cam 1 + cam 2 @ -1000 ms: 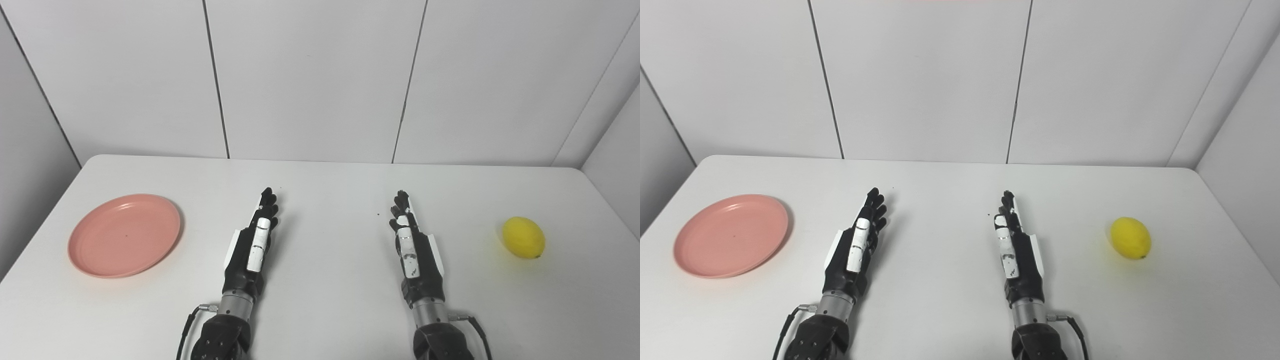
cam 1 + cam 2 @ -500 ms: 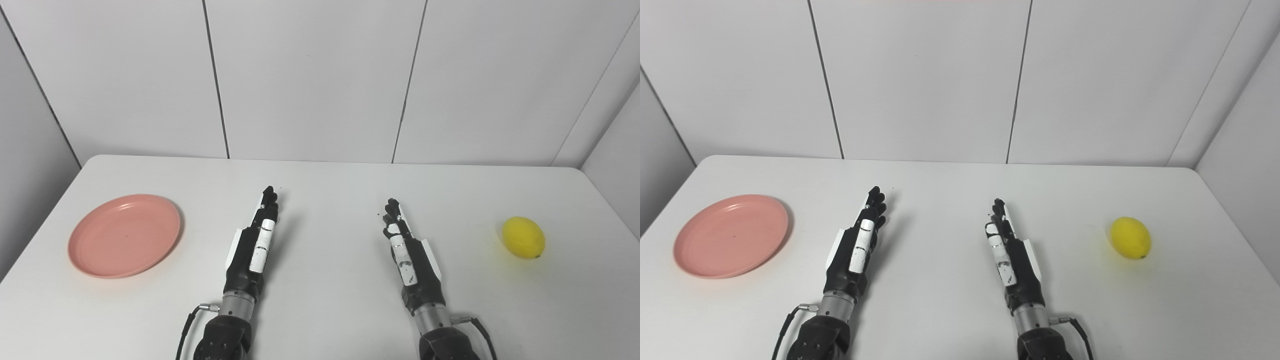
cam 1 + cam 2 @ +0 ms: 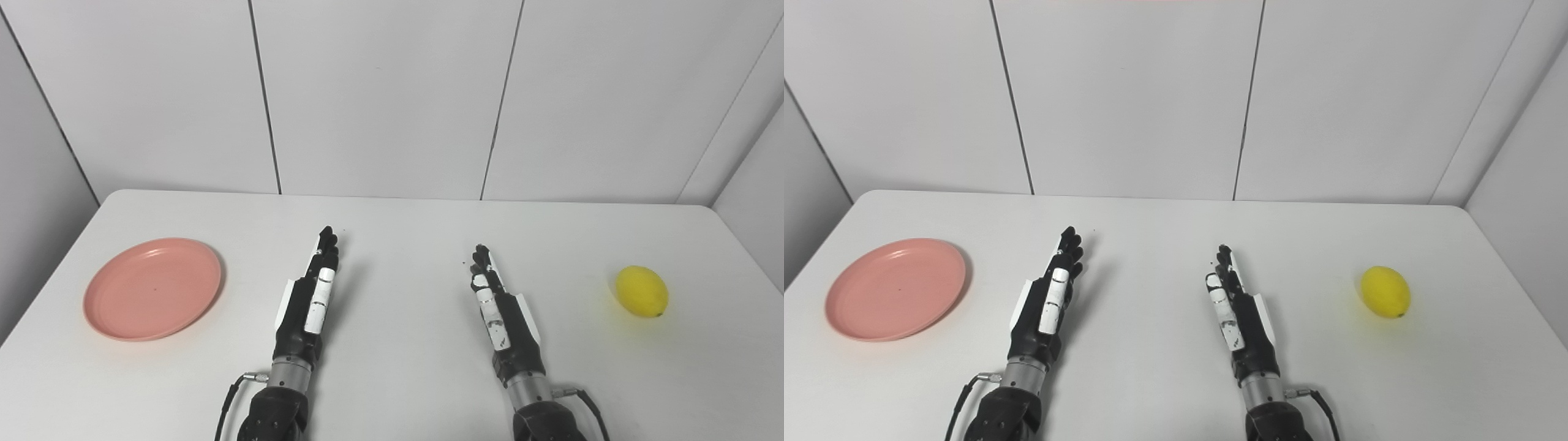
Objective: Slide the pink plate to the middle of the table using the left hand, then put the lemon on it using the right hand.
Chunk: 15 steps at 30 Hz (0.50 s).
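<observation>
While both robot hands, left [image 3: 309, 300] and right [image 3: 505, 318], lie released mid-bench, nothing has started; the left must reach the plate [image 3: 152, 288] near the left edge.

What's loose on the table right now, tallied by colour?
Pink: 1, the pink plate, on the left side of the table
Yellow: 1, the lemon, on the right side
Total: 2, neither touched by a hand

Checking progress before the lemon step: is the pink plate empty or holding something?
Empty. The pink plate shows only bare surface; the lemon lies far right on the table.
</observation>
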Available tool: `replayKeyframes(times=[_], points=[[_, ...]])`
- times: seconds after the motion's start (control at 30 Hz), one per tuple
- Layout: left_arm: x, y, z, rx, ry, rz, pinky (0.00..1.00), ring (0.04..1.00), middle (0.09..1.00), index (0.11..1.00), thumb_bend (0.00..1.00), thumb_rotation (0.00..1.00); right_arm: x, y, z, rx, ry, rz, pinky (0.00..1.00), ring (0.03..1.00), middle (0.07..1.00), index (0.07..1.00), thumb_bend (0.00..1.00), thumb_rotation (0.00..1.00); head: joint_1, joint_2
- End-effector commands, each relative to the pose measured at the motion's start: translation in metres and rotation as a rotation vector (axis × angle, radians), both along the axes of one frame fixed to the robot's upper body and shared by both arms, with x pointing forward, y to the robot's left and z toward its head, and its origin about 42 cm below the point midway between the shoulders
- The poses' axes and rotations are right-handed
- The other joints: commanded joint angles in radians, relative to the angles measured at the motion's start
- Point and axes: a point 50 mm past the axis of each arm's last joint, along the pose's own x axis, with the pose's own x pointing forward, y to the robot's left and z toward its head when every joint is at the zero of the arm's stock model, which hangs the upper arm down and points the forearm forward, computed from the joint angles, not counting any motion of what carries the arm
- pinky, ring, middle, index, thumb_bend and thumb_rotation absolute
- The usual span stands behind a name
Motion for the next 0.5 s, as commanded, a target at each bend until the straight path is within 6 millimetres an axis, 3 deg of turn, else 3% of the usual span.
replayKeyframes(times=[0.0,0.23,0.47], points=[[-0.0169,0.0045,-0.0322,0.009,0.087,0.008,1.0,1.0,1.0,1.0,0.64,1.0,0.0064,0.0024,0.0154,0.018,-0.084,-0.006,1.0,1.0,1.0,1.0,0.71,1.0,-0.001,-0.002],[-0.0197,0.0037,-0.0331,-0.002,0.09,-0.004,1.0,1.0,1.0,1.0,0.63,1.0,0.0077,0.0041,0.0149,0.023,-0.093,-0.042,1.0,1.0,1.0,1.0,0.75,1.0,0.013,-0.003],[-0.0222,-0.0024,-0.0353,-0.002,0.086,0.007,1.0,1.0,1.0,1.0,0.63,1.0,0.0014,-0.0035,0.0109,0.06,-0.081,-0.048,1.0,1.0,1.0,1.0,0.72,1.0,0.141,-0.036]])
